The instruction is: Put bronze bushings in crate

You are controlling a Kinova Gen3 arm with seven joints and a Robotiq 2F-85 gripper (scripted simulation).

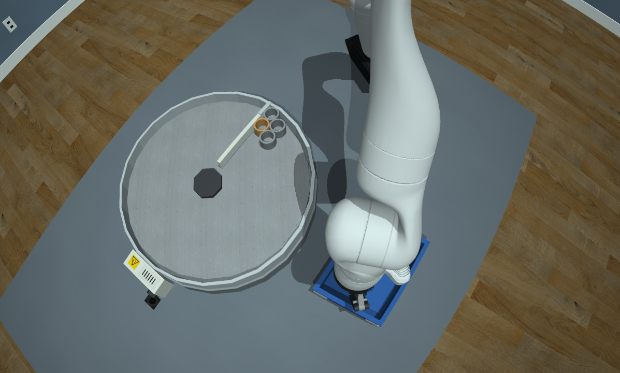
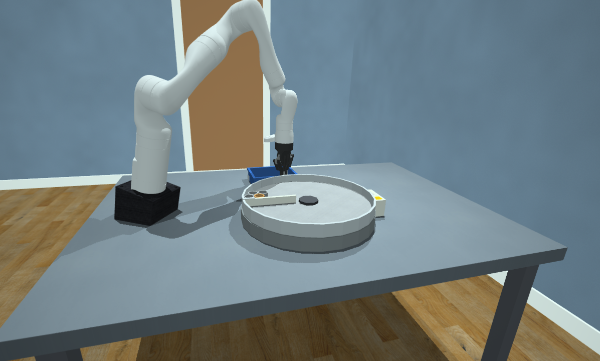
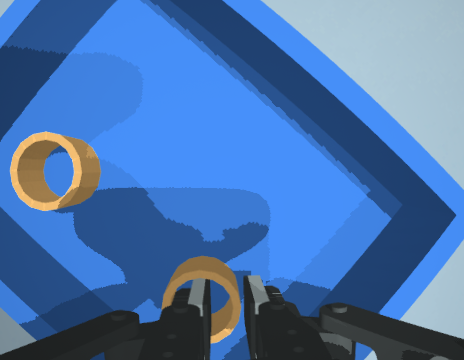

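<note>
The blue crate holds two bronze bushings. One bronze bushing lies at the left in the wrist view. The other bronze bushing is at the fingers; the left fingertip overlaps its hole, and its right wall shows in the gap. My gripper is down at the crate, its fingers slightly apart and gripping nothing. On the turning table, one bronze bushing stands clustered with three grey bushings.
A pale bar runs from the turning table's wall towards the dark hub, alongside the bushings. A raised wall rings the turning table. A white box with a warning sign is at its outer edge.
</note>
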